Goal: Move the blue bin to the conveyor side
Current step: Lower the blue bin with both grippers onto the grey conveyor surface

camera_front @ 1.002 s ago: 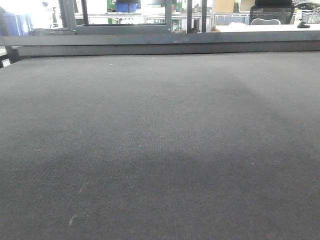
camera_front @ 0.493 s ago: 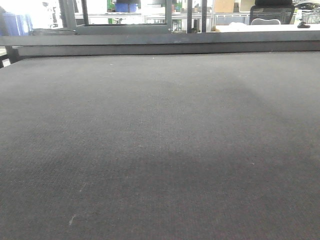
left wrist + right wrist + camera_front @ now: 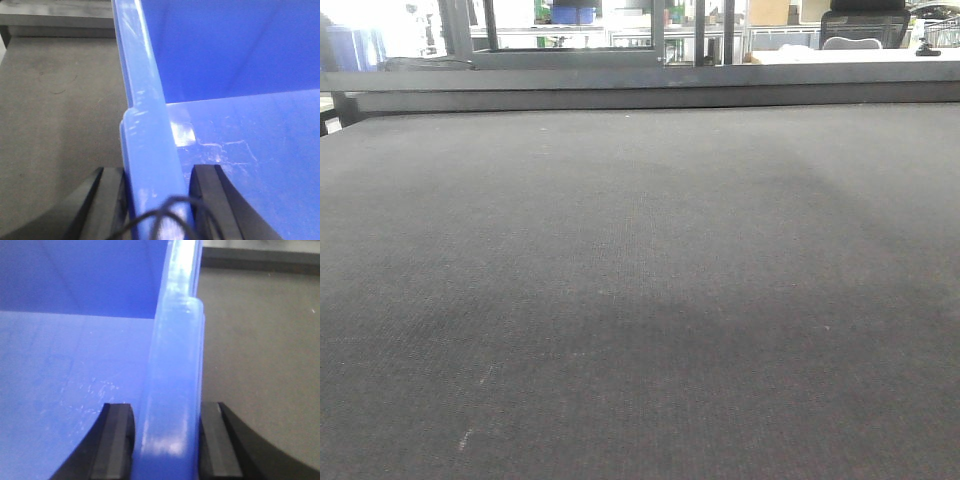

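Left gripper (image 3: 156, 200): black fingers (image 3: 107, 200) either side of the thickened rim of the blue bin (image 3: 240, 150), one outside the wall, one inside, pressed against the plastic. Clamped on the rim. A thin dark cable loops across the bottom of the left wrist view in front of the rim.

Right gripper (image 3: 167, 440): same arrangement on another wall of the blue bin (image 3: 75, 355); black pads (image 3: 117, 440) flank the rim, one in the bin's interior, one outside. Closed on the rim, no gap visible.

Bin interior: glossy floor with pale scuffs and a bright reflection near the left wall; nothing inside within view.

Outside each gripped wall lies dark grey textured surface, likely the conveyor (image 3: 640, 300) belt; whether the bin rests on it or hangs just above, cannot tell.

Front view: belt fills nearly the whole frame, a soft shadow across its near part. A grey rail (image 3: 640, 80) bounds the far edge. Bin and grippers out of this view. Beyond the rail, metal framing, a black chair back (image 3: 865, 25) at top right, small blue containers (image 3: 572, 14) far back.
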